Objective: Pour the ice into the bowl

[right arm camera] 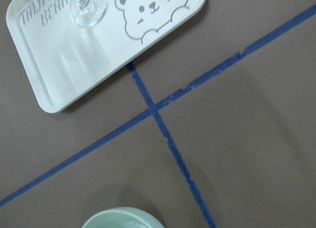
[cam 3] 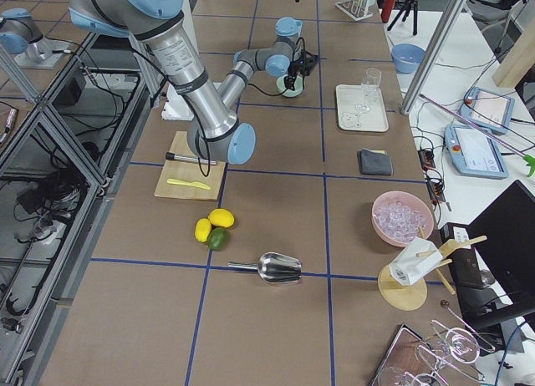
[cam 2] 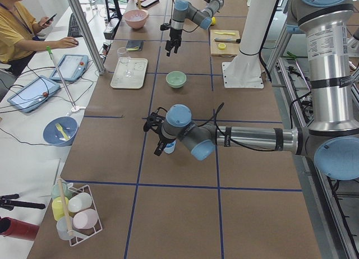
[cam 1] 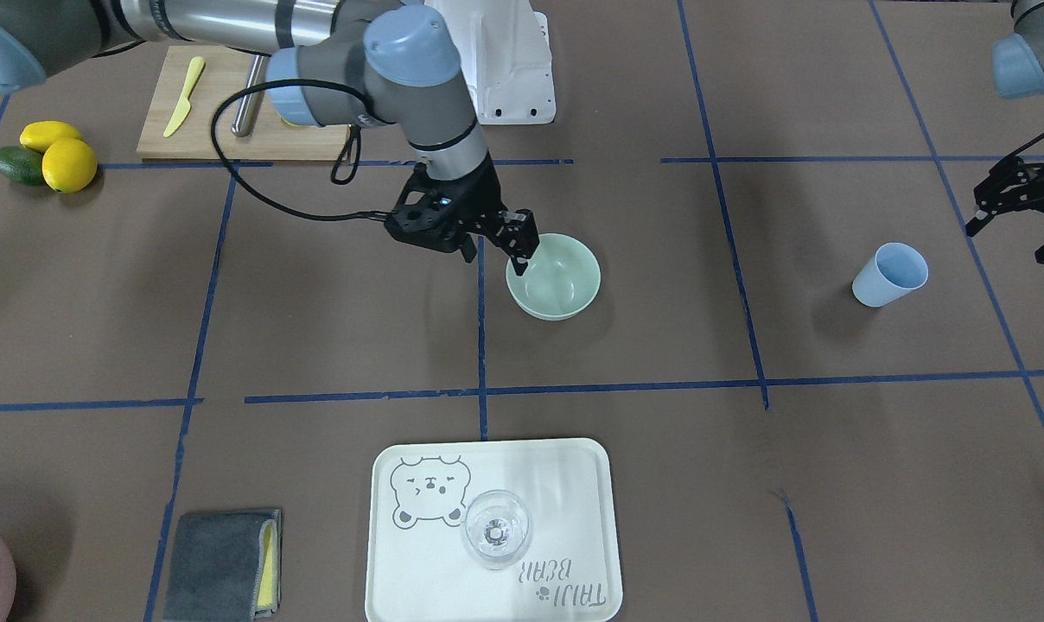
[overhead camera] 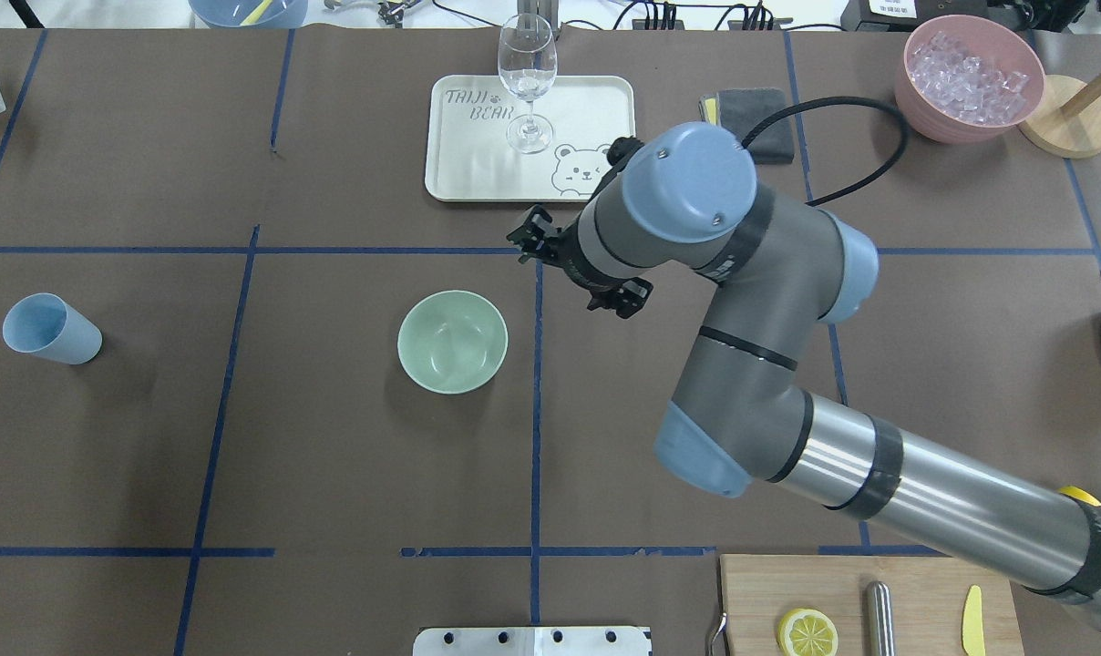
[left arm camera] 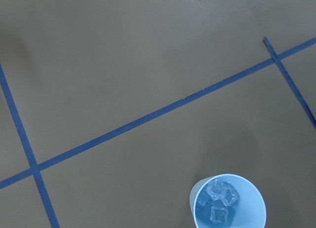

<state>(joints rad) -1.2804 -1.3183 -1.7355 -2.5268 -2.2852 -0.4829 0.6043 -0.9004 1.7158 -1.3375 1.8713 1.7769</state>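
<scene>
Reading "TAIJI BEAR", tray [overhead camera: 598,98], bowl [overhead camera: 452,342] nearby

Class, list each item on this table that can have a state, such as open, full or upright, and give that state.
bowl: upright, empty.
light blue cup: upright, holding ice.
wine glass: upright on the tray, empty.
pink bowl: upright, full of more ice.
left pincer: open, empty.
right pincer: open, empty.
</scene>
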